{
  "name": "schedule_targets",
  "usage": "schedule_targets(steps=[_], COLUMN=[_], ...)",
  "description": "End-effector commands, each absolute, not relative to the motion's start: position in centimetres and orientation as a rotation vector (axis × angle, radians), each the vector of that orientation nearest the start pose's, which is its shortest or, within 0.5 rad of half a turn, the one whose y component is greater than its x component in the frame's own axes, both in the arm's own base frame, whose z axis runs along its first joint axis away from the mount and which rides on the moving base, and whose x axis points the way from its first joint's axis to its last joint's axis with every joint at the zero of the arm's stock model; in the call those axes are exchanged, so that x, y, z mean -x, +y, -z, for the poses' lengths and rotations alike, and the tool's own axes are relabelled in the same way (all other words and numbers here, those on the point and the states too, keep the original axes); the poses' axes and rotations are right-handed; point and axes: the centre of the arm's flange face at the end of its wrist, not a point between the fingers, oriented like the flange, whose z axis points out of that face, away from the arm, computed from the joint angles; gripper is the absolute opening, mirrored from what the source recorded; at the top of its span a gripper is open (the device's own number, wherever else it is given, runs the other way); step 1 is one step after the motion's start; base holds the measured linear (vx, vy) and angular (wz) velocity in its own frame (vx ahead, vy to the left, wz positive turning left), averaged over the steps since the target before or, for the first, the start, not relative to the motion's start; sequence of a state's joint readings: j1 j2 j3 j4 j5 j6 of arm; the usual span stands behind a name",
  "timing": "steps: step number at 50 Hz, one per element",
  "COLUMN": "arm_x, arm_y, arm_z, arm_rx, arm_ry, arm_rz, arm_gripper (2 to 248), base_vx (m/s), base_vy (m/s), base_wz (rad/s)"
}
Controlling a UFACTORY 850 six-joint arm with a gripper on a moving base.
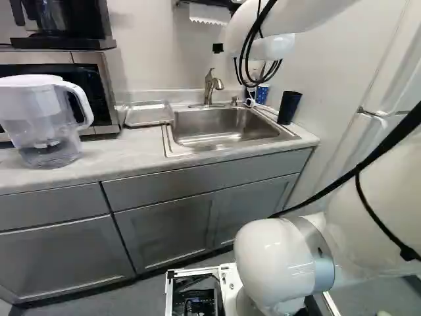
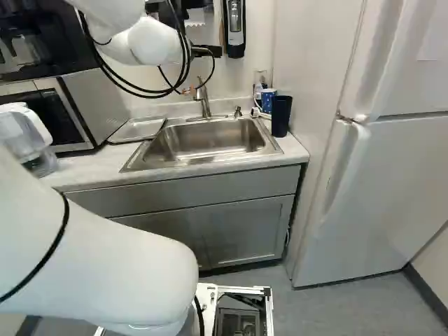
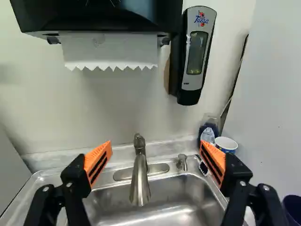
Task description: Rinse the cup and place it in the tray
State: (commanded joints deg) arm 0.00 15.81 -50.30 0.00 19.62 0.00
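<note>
Gripper: 2 fingers spread, empty | risk: low advance could strike faucet; sideways reach could topple navy tumbler

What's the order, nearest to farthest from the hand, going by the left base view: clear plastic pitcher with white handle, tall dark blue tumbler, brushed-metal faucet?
1. Faucet: ahead of the hand.
2. Tumbler: right of the faucet.
3. Pitcher: far left of that view.

Steel sink, dark cup (upright) beside it, tray opposite
</note>
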Motion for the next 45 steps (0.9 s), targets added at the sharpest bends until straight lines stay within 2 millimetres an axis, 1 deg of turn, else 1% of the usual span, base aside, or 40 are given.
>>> schedule_targets(steps=[24, 45], arm_x=[-43.5, -44.7], arm_y=[0.0, 0.0], arm_z=[-69.7, -69.6], arm_rx=[2.303, 2.337], arm_ry=[0.0, 0.009], arm_rz=[2.137, 2.095], arm_gripper=[247, 247], base_vx=[0.0, 0.0], base_vy=[0.0, 0.0], base_wz=[0.0, 0.0])
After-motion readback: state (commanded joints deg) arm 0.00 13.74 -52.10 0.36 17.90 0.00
